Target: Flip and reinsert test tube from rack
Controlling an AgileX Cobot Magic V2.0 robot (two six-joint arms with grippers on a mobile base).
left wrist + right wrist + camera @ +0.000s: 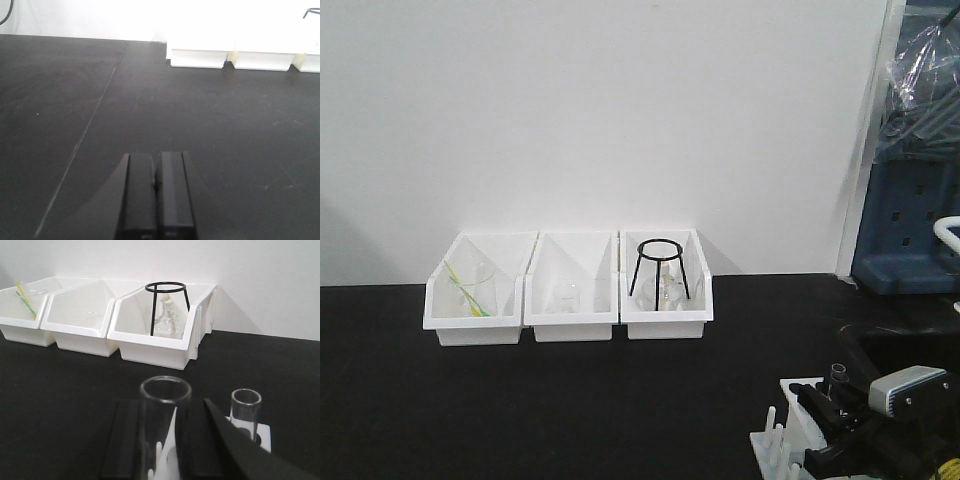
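The left hand (156, 192) hangs low with its two black fingers pressed together, holding nothing. The right hand (170, 440) has its fingers clamped around the test tube (162, 430).

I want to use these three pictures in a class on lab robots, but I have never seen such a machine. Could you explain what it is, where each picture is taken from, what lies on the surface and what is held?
This is a two-armed robot on a mobile base. The front view looks across a black table at three white bins against the wall; one holds a black wire stand. The other two pictures come from cameras on the wrists. The left gripper is shut, holding nothing, above bare table. The right gripper has its fingers on either side of a clear test tube, open end up; whether they press it is unclear. Beside it a second tube stands in the white rack.
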